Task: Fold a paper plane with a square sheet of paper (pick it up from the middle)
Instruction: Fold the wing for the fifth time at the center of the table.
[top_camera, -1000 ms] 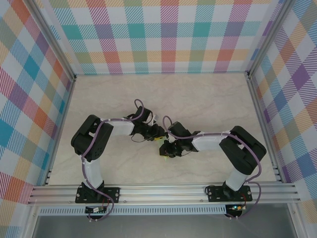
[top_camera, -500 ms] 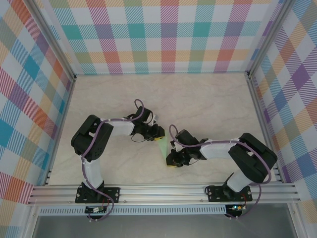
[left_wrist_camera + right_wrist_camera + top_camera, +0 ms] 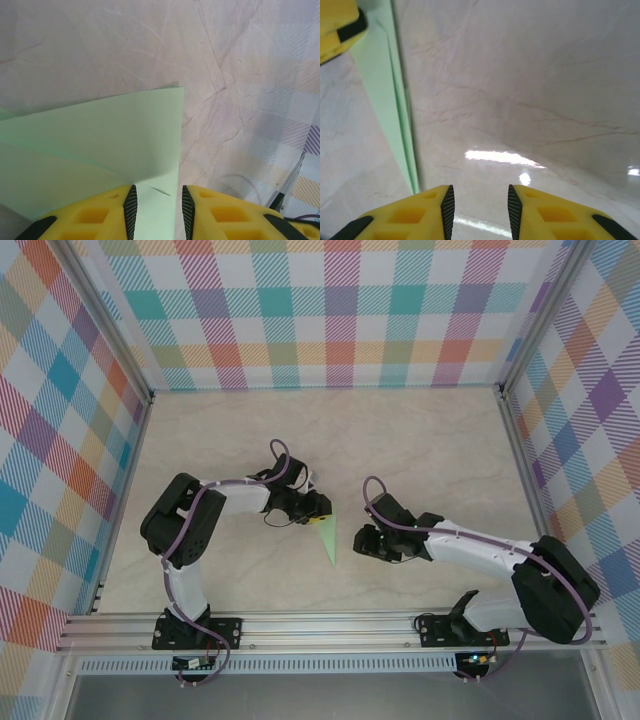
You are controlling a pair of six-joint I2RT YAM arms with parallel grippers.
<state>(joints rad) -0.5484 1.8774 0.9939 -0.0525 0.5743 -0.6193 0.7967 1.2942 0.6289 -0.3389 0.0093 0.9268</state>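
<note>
**Item 1: paper plane** point(image 3: 329, 538). Pale green paper folded to a slim, pointed dart. It lies flat on the table between the two arms, its wide end under the left arm's tip and its sharp point toward the near rail. In the left wrist view the paper plane point(image 3: 100, 145) shows overlapping layers and a straight folded edge. In the right wrist view the paper plane point(image 3: 385, 90) is a long narrow strip tapering to a point near that gripper's left finger.

**Item 2: left gripper** point(image 3: 317, 514). It is set at the wide end of the dart. In the left wrist view the left gripper point(image 3: 157, 209) has yellow fingers point(image 3: 85, 217) with black ribbed pads, parted by a narrow gap. The paper's side edge lies in that gap, seen face-on and not pinched. Whether a pad touches its edge cannot be told.

**Item 3: right gripper** point(image 3: 360, 540). It is just beside the dart on the right, apart from it. In the right wrist view the right gripper point(image 3: 480, 207) has its fingers point(image 3: 555, 215) narrowly parted, with bare table between them and nothing held.

**Item 4: table** point(image 3: 430, 440). Pale, marble-patterned surface with faint veins and a light glare.

**Item 5: checked walls** point(image 3: 330, 310). Multicoloured plaid panels on three sides.

**Item 6: aluminium rail** point(image 3: 330, 625). It runs along the near edge and carries both arm bases.
</note>
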